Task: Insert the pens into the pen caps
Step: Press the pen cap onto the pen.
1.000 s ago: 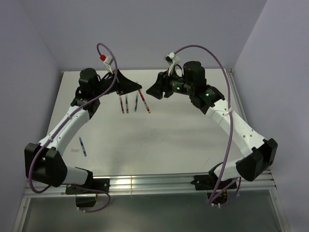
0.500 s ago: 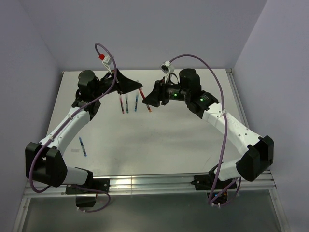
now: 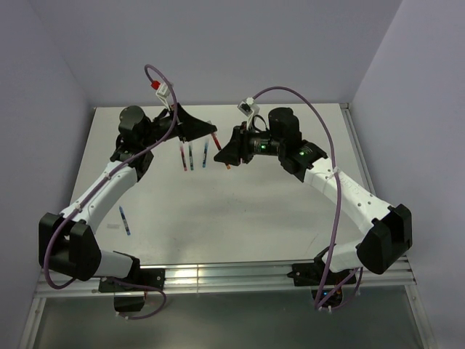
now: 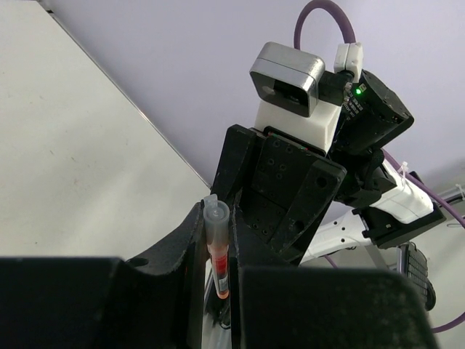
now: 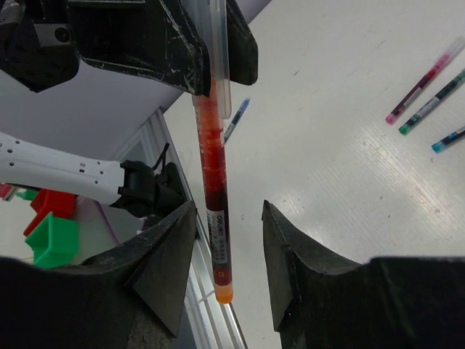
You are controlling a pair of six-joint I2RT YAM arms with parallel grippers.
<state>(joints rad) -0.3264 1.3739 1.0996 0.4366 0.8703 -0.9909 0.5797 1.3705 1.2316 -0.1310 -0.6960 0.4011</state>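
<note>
Small print on red pen [image 5: 216, 225] label, too blurred to read

Soft, even overhead light leaves the bench [image 3: 240, 211] bright, with only faint shadows. In the right wrist view a sheen glares at 3 o'clock. Both wrist views go dark and blurred at 6 o'clock.

Overhead; wrist close-ups sharing red pen [image 5: 216, 196]

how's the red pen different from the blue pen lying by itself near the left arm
The red pen is clamped in the left gripper and raised off the table; the blue pen lies flat on it. The open right gripper flanks the red pen; no gripper is by the blue pen. Both are slim.
</note>
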